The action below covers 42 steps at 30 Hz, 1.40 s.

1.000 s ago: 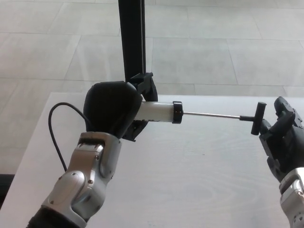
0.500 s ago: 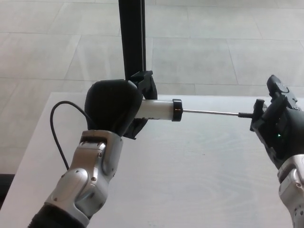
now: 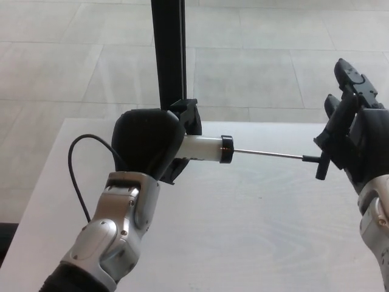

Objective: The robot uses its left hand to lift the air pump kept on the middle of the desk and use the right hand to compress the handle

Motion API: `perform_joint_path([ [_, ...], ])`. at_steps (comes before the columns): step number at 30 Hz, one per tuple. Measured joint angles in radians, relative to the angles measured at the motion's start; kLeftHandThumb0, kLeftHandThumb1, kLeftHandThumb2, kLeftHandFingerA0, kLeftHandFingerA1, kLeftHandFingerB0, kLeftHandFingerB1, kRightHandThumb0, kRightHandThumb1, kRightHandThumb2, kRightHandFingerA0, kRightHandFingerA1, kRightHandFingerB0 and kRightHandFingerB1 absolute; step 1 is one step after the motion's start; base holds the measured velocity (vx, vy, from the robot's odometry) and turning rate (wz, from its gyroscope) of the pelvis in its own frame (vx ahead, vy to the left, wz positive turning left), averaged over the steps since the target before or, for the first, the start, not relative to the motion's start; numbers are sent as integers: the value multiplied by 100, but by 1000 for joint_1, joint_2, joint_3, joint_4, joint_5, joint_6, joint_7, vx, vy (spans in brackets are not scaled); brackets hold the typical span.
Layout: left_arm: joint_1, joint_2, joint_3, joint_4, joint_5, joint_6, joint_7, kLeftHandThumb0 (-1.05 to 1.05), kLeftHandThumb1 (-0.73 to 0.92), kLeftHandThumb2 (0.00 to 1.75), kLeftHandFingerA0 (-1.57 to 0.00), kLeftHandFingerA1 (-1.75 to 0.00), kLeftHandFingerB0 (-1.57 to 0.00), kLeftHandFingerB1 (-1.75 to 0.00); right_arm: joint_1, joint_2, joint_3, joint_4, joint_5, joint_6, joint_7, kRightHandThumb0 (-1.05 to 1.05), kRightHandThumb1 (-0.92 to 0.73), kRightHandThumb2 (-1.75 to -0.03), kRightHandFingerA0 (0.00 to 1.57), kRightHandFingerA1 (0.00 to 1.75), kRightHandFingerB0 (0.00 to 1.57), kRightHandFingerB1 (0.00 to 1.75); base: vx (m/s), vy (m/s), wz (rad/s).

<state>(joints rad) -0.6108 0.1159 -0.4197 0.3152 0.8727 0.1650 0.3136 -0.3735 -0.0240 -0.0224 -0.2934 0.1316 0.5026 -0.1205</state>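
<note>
Head view: desk below; left hand grips the pump, held level above mid-desk, rod out rightward. Right hand, fingers spread, sits against the handle. Compression is next: push the handle leftward.

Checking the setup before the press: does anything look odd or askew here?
Nothing looks damaged. The left hand holds the air pump level above the desk, rod fully extended. The right hand is open behind the T-handle, not gripping it. The left arm's black cable loops loosely over the desk.
</note>
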Motion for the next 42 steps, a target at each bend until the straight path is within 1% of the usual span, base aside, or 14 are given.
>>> perform_joint_path([
  [7, -9, -8, 0, 0, 4, 1, 0, -18, 50, 109, -89, -175, -72, -155, 52, 34, 6, -5, -11, -3, -3, -93, -88, -128, 0, 16, 0, 15, 0, 0, 0],
  [9, -9, -9, -1, -1, 8, 5, -1, -19, 53, 107, -89, -175, -72, -153, 60, 34, -6, 3, -13, -4, -4, -105, -92, -131, 0, 7, 0, 6, 0, 0, 0],
  [11, -9, -9, -2, -4, 10, 5, -2, -18, 49, 110, -90, -175, -74, -155, 61, 32, -18, 9, -15, -4, -5, -102, -92, -131, 0, 10, 1, 10, 0, 0, 0],
  [14, -9, 2, 0, -6, 10, 6, -2, -18, 52, 108, -91, -175, -76, -148, 61, 6, -61, 22, -22, -4, -8, -101, -92, -130, 0, 10, 0, 10, 0, 0, 0],
  [23, 3, 11, -4, -17, 13, 8, -1, -18, 47, 113, -90, -175, -75, -156, -33, -99, -147, 94, -31, -65, 17, -85, -81, -125, 0, 19, 2, 23, 0, 0, 0],
  [24, 5, 10, -4, -18, 14, 8, -1, -19, 51, 107, -90, -175, -75, -154, -45, -107, -151, 97, -32, -74, 19, -98, -89, -128, 0, 10, 5, 15, 0, 0, 0],
  [26, 8, 9, -5, -17, 14, 8, 0, -19, 48, 111, -92, -175, -76, -155, -75, -117, -166, 103, -32, -86, 23, -101, -90, -129, 0, 11, 6, 14, 0, 0, 0],
  [27, 9, 9, -6, -16, 14, 8, 1, -19, 47, 114, -91, -175, -73, -158, -89, -120, -178, 105, -29, -91, 25, -93, -92, -86, 0, 18, 0, 27, 0, 0, 0],
  [28, 10, 9, -6, -15, 14, 8, 2, -19, 49, 113, -90, -175, -72, -159, -97, -122, -186, 107, -28, -96, 27, -101, -92, -130, 0, 11, 5, 13, 0, 0, 0],
  [30, 13, 9, -6, -15, 14, 8, 3, -18, 45, 115, -91, -175, -74, -161, -105, -122, -203, 110, -24, -104, 31, -100, -91, -130, 0, 12, 5, 16, 0, 0, 0],
  [35, 13, 8, -6, -12, 14, 8, 6, -20, 53, 103, -88, -175, -68, -160, -98, -122, -233, 142, -10, -109, 42, -101, -92, -131, 0, 13, 0, 12, 0, 0, 0],
  [40, 11, 6, -6, -10, 14, 10, 6, -18, 52, 110, -89, -175, -69, -160, -43, -112, -226, 196, 0, -102, 62, -93, -88, -129, 0, 19, 0, 19, 0, 0, 0],
  [41, 9, 6, -6, -10, 14, 10, 6, -16, 51, 110, -90, -175, -69, -159, -34, -107, -226, 206, 3, -102, 65, -93, -92, -96, 0, 5, 0, 11, 0, 0, 0],
  [42, 6, 6, -5, -11, 13, 9, 6, -17, 55, 104, -92, -175, -69, -159, -23, -101, -224, 216, 6, -101, 69, -96, -81, -102, 0, 4, 0, 10, 0, 0, 0],
])
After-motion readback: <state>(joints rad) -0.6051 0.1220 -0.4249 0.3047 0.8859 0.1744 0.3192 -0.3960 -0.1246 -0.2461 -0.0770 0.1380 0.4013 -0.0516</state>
